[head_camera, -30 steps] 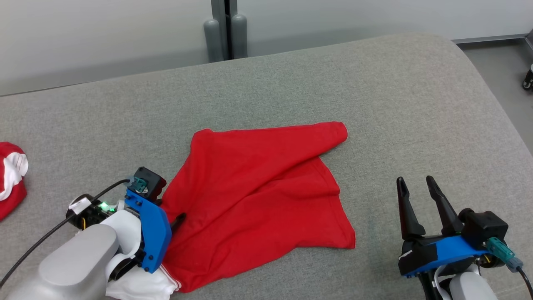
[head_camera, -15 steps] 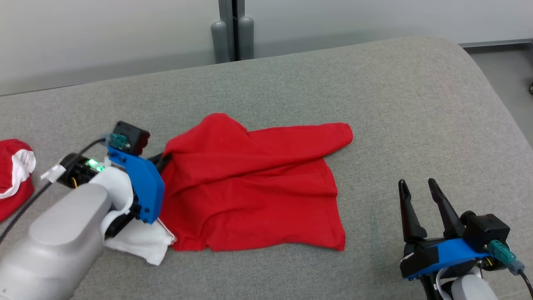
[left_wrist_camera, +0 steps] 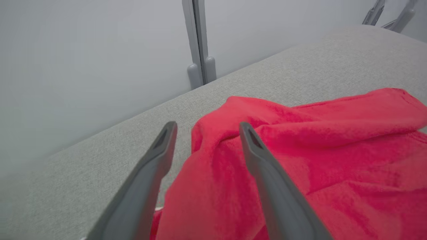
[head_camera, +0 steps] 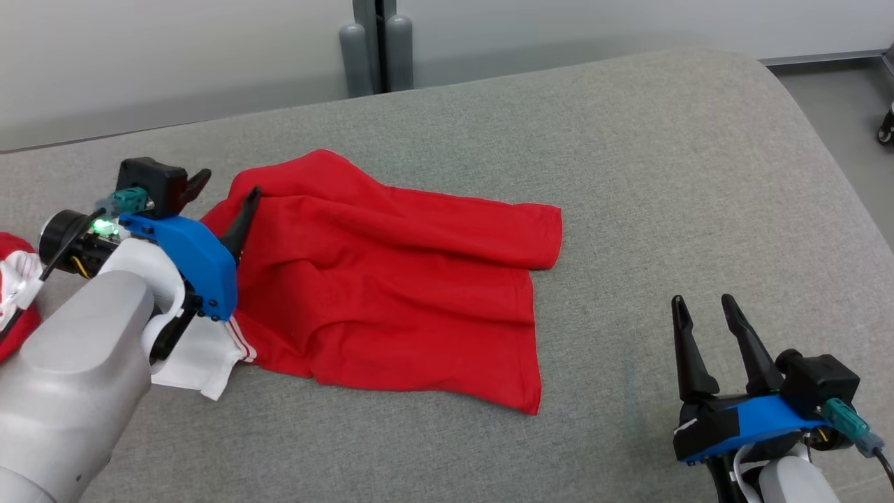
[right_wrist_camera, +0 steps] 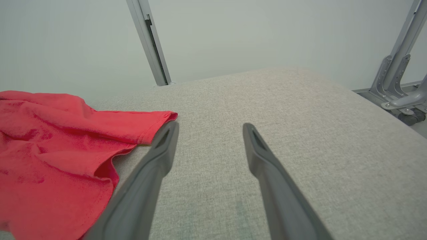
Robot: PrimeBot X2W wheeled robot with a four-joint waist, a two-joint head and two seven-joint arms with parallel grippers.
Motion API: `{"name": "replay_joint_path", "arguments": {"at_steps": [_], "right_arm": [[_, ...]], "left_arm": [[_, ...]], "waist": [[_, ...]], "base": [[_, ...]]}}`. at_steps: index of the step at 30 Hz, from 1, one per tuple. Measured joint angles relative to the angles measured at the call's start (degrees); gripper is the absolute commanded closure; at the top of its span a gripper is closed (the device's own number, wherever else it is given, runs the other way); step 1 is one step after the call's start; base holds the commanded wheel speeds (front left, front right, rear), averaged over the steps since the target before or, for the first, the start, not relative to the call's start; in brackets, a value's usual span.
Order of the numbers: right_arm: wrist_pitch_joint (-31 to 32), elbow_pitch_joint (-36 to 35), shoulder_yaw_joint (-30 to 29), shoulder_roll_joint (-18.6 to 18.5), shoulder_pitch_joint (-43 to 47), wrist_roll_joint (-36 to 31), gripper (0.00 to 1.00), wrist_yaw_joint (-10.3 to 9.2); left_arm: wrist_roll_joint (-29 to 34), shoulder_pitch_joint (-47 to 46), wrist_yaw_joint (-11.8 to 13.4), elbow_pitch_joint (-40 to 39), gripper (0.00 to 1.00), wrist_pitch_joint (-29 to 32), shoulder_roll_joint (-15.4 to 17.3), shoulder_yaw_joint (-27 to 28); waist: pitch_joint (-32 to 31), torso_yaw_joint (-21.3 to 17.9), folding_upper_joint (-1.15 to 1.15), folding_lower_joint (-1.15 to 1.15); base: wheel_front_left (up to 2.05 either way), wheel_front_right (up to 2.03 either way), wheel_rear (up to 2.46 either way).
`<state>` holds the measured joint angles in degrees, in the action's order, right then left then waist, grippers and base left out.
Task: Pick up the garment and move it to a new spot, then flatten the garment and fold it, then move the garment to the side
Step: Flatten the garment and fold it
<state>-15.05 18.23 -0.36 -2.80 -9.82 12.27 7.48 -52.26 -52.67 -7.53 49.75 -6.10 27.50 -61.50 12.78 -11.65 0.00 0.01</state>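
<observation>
The red garment [head_camera: 391,279] lies rumpled and partly folded over on the grey cushion [head_camera: 628,175], with a white, red-striped part [head_camera: 202,356] poking out under my left wrist. My left gripper [head_camera: 229,183] is open at the garment's far left corner; one finger [head_camera: 241,220] is above the red cloth and the other stands off to its left. In the left wrist view the garment [left_wrist_camera: 317,133] bunches between and to the right of the spread left gripper [left_wrist_camera: 207,126]. My right gripper [head_camera: 701,300] is open over bare cushion, right of the garment [right_wrist_camera: 50,133], with nothing inside the right gripper [right_wrist_camera: 210,125].
Another red-and-white cloth [head_camera: 14,286] lies at the left edge, behind my left arm. Grey posts [head_camera: 370,49] stand against the wall behind the cushion. The cushion curves down to the floor at the right, where a small wheel [head_camera: 887,126] shows.
My left gripper closed on the garment's left edge, carried it away from me and leftward, then opened and let go. The garment now lies further left and more bunched. The right arm stayed put.
</observation>
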Motion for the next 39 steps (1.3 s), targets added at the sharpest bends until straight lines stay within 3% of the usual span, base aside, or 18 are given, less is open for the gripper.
{"name": "replay_joint_path", "arguments": {"at_steps": [6, 11, 18, 24, 34, 39], "right_arm": [[0.00, 0.20, -0.59, -0.04, 0.74, -0.02, 0.00, 0.00], [0.00, 0.11, -0.88, -0.03, 1.24, -0.20, 0.00, 0.00], [0.00, -0.20, -1.21, -0.03, 2.19, -0.81, 0.00, 0.00], [0.00, 0.05, -1.24, -0.01, 3.19, -1.44, 0.00, 0.00], [0.00, 0.55, -1.48, 0.01, 4.35, -2.15, 0.00, 0.00], [0.00, 0.76, -1.03, 0.02, 4.84, -2.31, 0.00, 0.00]], "left_arm": [[-1.18, 0.04, 0.19, 1.10, 0.00, -7.17, 0.36, 3.22], [-0.43, 3.08, 2.82, -2.38, 0.00, -8.81, 1.56, 7.90], [9.96, 16.30, 10.36, -20.60, 0.00, -8.89, 2.92, 25.53], [21.30, 31.50, 13.27, -33.67, 0.00, -8.89, -0.64, 40.00], [33.12, 47.49, 10.74, -43.75, 0.00, -8.90, -10.51, 56.82], [37.89, 52.98, 8.48, -45.91, 0.00, -8.90, -15.52, 62.17]], "waist": [[-1.14, 1.60, 0.00, 0.00], [-2.28, 3.47, 0.00, -0.01], [-3.45, 6.56, 0.00, -0.01], [-4.65, 8.96, 0.01, -0.02], [-6.51, 12.02, 0.01, -0.01], [-7.21, 12.75, 0.00, -0.01]], "base": [[0.00, 0.00, 0.00], [0.00, 0.00, 0.00], [0.00, 0.00, 0.00], [0.00, 0.00, 0.00], [0.00, 0.00, 0.00], [0.00, 0.00, 0.00]]}}
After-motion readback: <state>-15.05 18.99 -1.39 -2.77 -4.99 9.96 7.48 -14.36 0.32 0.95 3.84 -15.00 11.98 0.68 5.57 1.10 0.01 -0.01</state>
